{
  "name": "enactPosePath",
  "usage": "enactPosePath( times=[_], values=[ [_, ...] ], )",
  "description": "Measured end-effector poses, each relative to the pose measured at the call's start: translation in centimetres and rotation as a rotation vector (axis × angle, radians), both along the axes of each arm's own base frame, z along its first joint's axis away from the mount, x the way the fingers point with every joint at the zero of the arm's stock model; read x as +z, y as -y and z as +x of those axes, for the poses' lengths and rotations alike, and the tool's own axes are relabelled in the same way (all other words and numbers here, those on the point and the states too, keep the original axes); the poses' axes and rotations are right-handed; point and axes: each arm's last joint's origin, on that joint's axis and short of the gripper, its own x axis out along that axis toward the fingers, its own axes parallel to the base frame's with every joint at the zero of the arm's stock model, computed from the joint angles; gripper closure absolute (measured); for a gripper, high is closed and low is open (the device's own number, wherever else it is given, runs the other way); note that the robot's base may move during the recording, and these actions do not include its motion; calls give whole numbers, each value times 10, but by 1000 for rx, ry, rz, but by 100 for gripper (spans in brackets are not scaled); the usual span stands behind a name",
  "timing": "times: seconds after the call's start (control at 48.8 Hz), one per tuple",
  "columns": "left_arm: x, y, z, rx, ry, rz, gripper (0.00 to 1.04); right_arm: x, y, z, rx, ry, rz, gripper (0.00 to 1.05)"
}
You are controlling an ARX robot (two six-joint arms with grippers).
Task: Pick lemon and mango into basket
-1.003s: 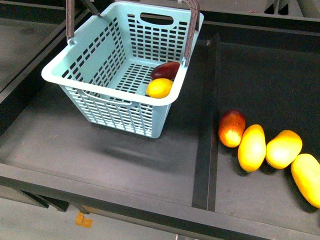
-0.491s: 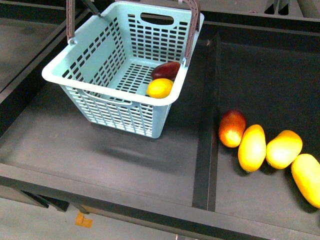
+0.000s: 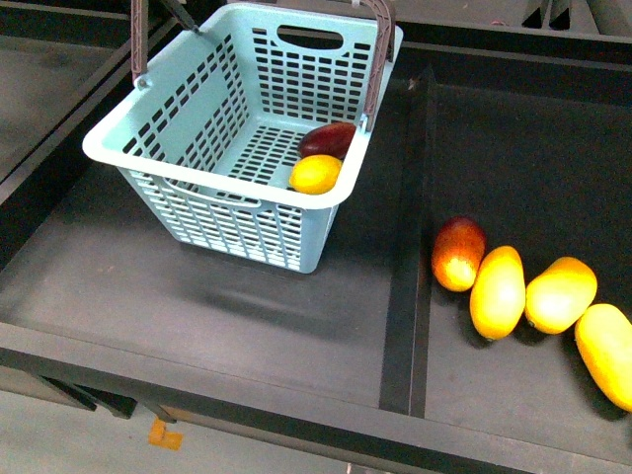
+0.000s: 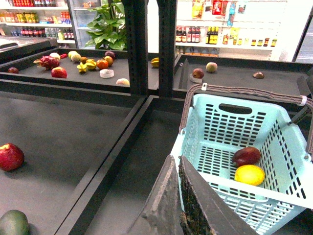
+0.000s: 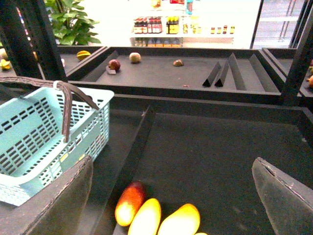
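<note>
Dark shelving runs under me, split by a raised divider, with shop shelves bright in the background. Both fruits already lie in the basket: the lemon sits in the near corner with the mango touching it just behind, its long axis slanting toward the far wall. My left gripper is pressed together and empty, above the basket's near rim, so that arm is the nearer one; my right gripper is spread wide and empty, over the neighbouring bay. Below it lie a red-and-yellow fruit and long yellow fruits, well apart from the basket. I judge nothing remains to pick; the brown handles stand upright, not in my way.
</note>
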Motion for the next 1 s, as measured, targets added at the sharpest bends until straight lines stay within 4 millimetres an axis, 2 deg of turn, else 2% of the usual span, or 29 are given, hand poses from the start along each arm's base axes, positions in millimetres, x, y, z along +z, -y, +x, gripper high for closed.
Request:
enactPosePath(
  times=[0.635, 0.778, 1.003],
  values=[
    [0, 0, -14, 0, 2, 0, 102, 0, 0, 0, 0, 0, 0, 9],
    [-3, 0, -24, 0, -11, 0, 102, 0, 0, 0, 0, 0, 0, 9],
    [-3, 0, -25, 0, -3, 0, 102, 0, 0, 0, 0, 0, 0, 9]
  ],
)
